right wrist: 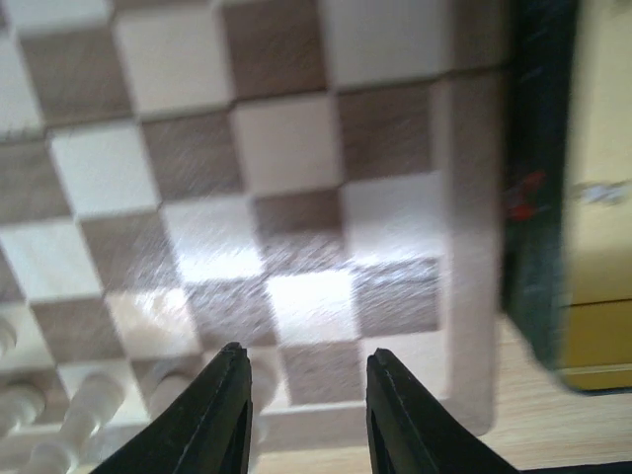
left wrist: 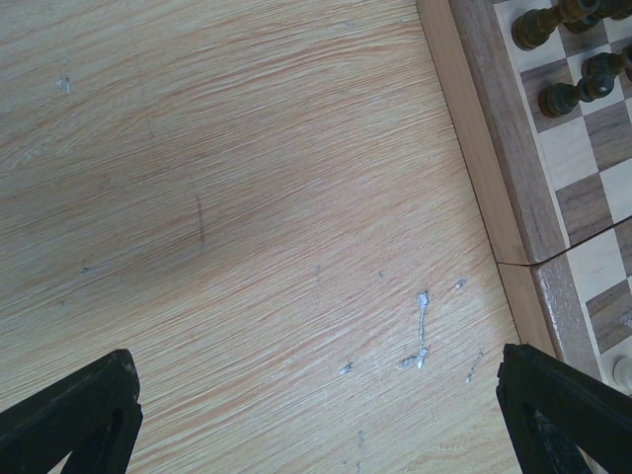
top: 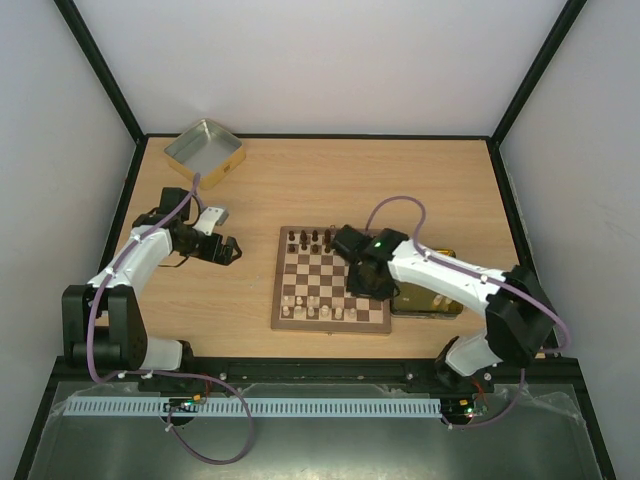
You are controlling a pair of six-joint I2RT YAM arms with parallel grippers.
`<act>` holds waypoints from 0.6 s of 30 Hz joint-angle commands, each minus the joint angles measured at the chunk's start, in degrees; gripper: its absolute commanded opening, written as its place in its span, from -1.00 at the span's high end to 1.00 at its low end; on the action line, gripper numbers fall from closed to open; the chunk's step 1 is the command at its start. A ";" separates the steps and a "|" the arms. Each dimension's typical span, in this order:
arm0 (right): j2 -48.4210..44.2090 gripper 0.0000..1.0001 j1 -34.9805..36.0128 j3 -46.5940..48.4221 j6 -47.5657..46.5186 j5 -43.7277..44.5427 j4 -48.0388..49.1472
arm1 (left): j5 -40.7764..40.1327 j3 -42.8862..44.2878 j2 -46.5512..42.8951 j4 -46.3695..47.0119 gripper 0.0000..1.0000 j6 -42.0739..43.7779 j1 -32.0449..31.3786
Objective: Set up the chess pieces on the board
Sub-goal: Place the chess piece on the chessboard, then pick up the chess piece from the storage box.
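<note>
The board (top: 330, 326) has its right edge just beside a yellow box (right wrist: 602, 128).

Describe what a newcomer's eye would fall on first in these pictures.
The chessboard lies in the middle, with dark pieces along its far edge and pale pieces near its front. The right gripper hovers open above its right side; a metal tin sits at the far left corner.

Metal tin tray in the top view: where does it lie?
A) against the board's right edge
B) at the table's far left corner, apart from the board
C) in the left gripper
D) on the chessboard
B: the tin tray sits at the far left corner, well apart from the board.
</note>
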 commanded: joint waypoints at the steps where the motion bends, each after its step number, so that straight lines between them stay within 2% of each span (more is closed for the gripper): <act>1: -6.11 0.38 -7.08 -0.57 -1.04 6.66 -6.57 | 1.04 0.19 0.24 -1.24 -0.96 0.79 0.33; 10: -18.36 0.36 -24.66 -11.55 -4.18 6.99 -8.59 | 1.21 0.28 0.50 -1.35 -0.96 0.94 0.32; 18: -20.43 0.34 -36.00 -16.16 -8.09 4.81 -6.65 | 1.44 0.45 1.07 -1.50 -0.96 1.12 0.32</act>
